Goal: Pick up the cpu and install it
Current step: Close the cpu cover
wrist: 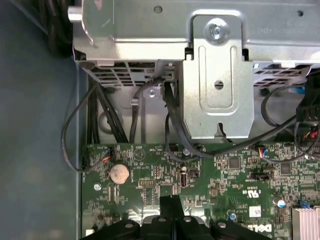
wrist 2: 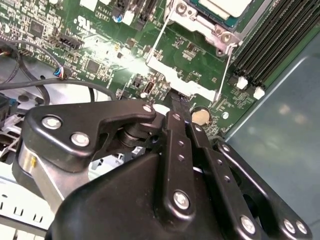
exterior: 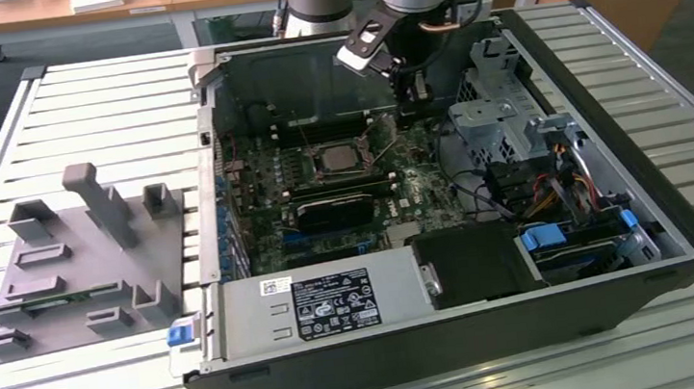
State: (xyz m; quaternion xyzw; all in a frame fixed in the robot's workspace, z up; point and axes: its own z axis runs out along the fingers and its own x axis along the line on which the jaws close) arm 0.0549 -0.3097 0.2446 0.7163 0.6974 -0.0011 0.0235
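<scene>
**Chip in the socket, gripper empty**

Exterior view: the cpu [exterior: 340, 159] lies flat in its socket in the middle of the motherboard [exterior: 326, 245], inside the open computer case [exterior: 340, 379]. The gripper [exterior: 410, 101] hangs low inside the case, to the exterior view's right of the socket and apart from the chip. The grey fixture tray [exterior: 73, 281] on the slatted table [exterior: 94, 115] holds no chip. So the pick and the placing look done. Thin wire standing up beside the socket suggests the clamp is not yet shut. A black label [exterior: 332, 304] on the power supply carries dense print and small marks, and a smaller sticker sits at its corner.

Second wrist view: the gripper [wrist 2: 179, 102] has its two fingers pressed together with nothing between them. The cpu [wrist 2: 220, 6] shows a silver top inside its metal frame, and the wire lever [wrist 2: 157, 40] and a bright plate lie away from it, which looks unlatched to me. The board bears white component lettering.

First wrist view: the closed gripper [wrist: 170, 202] hovers just over the board near a coin cell [wrist: 119, 173], below a metal bracket [wrist: 217, 85]. There is white silk-screen print and a small white sticker [wrist: 255, 211].
</scene>
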